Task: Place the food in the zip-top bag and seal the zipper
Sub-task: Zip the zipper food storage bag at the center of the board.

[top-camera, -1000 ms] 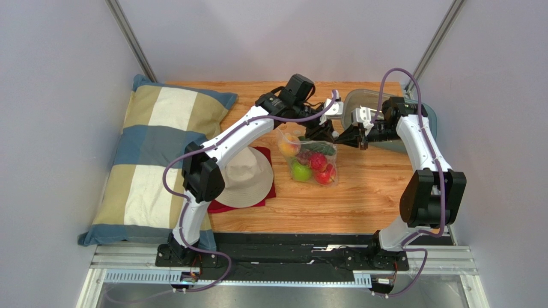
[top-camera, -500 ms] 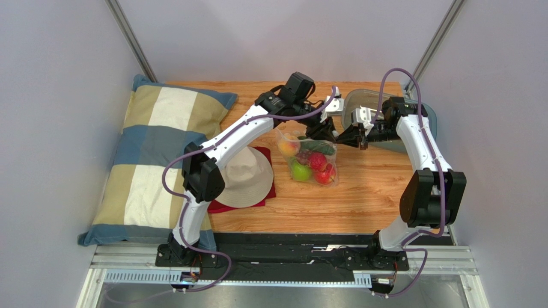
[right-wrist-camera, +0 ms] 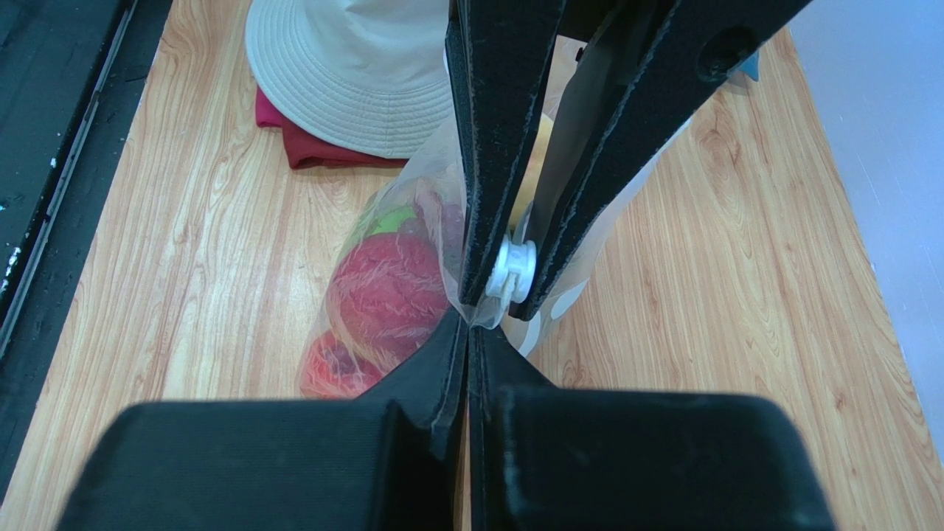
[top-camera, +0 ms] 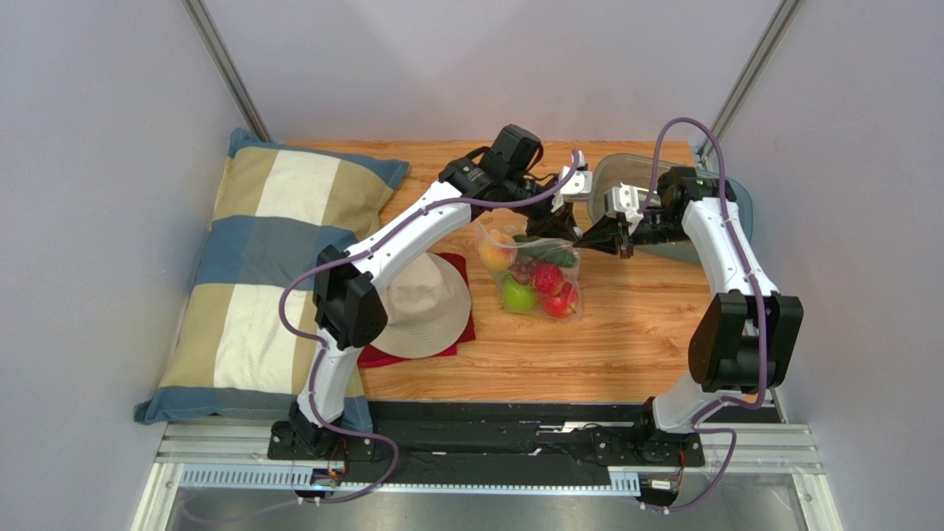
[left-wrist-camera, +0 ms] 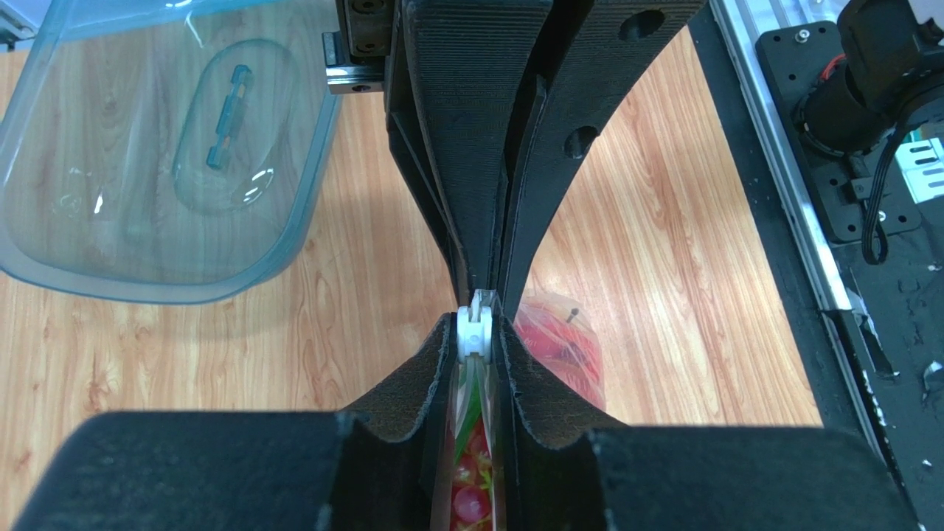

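Observation:
The polka-dot zip-top bag [top-camera: 530, 290] lies mid-table with the food inside: orange ball [top-camera: 498, 250], green ball [top-camera: 516, 295], red balls [top-camera: 551, 283] and a dark green long piece [top-camera: 549, 254]. My left gripper [top-camera: 553, 228] is shut on the zipper at its white slider [left-wrist-camera: 475, 331], with fruit showing between the fingers. My right gripper [top-camera: 599, 236] is shut on the bag's corner [right-wrist-camera: 479, 313], tip to tip with the left gripper. The right wrist view shows the red balls [right-wrist-camera: 382, 293] through the plastic and the slider [right-wrist-camera: 511, 269] in the left fingers.
A grey translucent oval tray [top-camera: 616, 175] sits at the far right behind the grippers; it also shows in the left wrist view [left-wrist-camera: 144, 166]. A beige hat [top-camera: 427, 304] lies on a red cloth [top-camera: 377, 356] left of the bag. A checked pillow [top-camera: 277, 277] fills the left side.
The left gripper has closed further at the bag's mouth. The right arm and the bag have hardly moved.

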Motion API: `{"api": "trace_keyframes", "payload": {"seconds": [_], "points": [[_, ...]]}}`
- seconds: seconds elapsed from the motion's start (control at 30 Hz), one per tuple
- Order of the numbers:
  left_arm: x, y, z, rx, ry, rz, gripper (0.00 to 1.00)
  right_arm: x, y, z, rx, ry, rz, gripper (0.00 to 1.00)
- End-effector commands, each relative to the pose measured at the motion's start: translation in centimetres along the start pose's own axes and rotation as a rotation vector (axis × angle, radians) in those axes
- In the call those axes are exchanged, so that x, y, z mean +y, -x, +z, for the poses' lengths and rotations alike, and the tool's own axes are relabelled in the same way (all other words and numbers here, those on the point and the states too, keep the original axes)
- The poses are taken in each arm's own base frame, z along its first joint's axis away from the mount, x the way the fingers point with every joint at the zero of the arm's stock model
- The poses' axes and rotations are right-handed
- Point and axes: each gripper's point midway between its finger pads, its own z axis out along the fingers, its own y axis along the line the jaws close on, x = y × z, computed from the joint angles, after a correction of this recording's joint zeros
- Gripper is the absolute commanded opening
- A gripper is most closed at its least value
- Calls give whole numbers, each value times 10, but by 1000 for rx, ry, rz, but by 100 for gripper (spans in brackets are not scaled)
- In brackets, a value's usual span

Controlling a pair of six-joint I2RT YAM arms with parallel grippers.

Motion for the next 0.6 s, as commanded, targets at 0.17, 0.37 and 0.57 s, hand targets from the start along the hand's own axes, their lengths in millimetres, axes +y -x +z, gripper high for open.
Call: {"api": "trace_keyframes", "payload": {"seconds": [0.17, 0.37, 0.57], "points": [[6, 3, -30, 22, 50, 46, 20, 47, 33, -5, -55, 55, 216, 0], [8, -2, -42, 43, 64, 49, 20, 48, 29, -7, -45, 53, 218, 0], [10, -12, -47, 64, 72, 38, 20, 48, 29, -8, -45, 45, 215, 0]]}}
